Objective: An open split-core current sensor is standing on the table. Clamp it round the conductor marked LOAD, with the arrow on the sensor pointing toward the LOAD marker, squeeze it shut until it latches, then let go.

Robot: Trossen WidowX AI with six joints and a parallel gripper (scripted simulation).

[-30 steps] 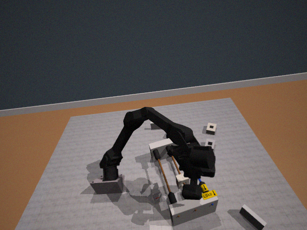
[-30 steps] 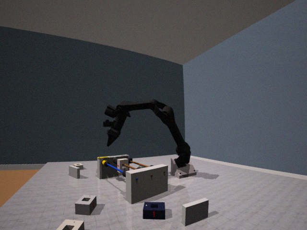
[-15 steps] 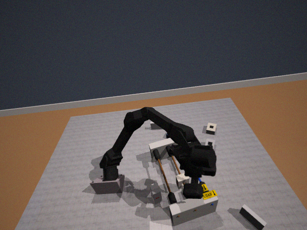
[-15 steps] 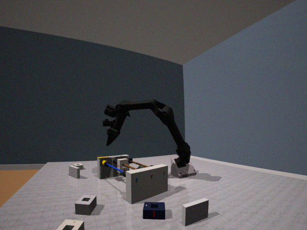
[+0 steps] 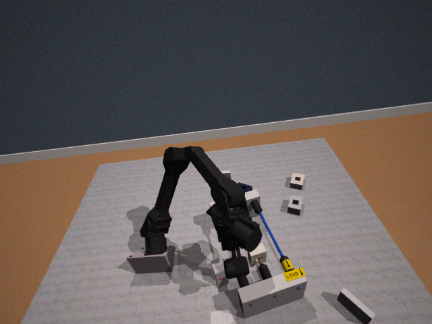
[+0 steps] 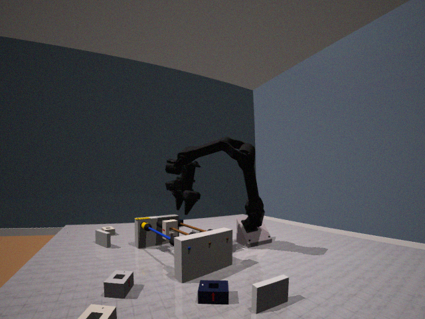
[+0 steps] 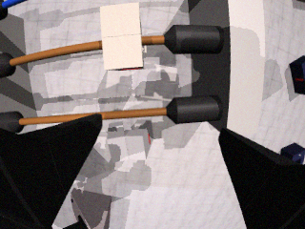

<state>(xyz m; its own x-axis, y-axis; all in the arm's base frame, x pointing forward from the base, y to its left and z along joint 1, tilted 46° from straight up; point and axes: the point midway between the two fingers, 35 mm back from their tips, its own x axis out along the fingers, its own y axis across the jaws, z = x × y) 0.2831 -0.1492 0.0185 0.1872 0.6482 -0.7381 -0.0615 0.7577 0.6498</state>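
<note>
Jaws [image 5: 235,252] [image 6: 182,211] wide, nothing between; pointing down above the outer copper conductor [image 5: 243,279] [image 6: 192,226] [image 7: 138,114]. White block [image 5: 257,254] [image 6: 169,229] [image 7: 122,37] sits on middle conductor; blue LOAD conductor [image 5: 270,234] [image 6: 159,232] lies beyond. Sensor [image 5: 218,272] [image 7: 130,143] on worktop [image 5: 341,244] [image 6: 329,281] [image 7: 167,191], arm side of conductors, long axis roughly along them. Red mark on its LOAD-end face; arrowhead direction unreadable.

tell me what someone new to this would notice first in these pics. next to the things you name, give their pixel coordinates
The eye goes first to the black arm [image 5: 171,188] [image 6: 252,178], arched over the pale table [image 5: 104,195] [image 6: 342,271] with its open gripper [image 6: 181,211] [image 7: 162,128] pointing down above the copper-coloured rods [image 6: 192,227] [image 7: 138,114]. Next comes the bright yellow LOAD marker [image 5: 294,274] [image 6: 142,218] on top of one end block, beside the end of the blue conductor [image 5: 270,234] [image 6: 157,232].
</note>
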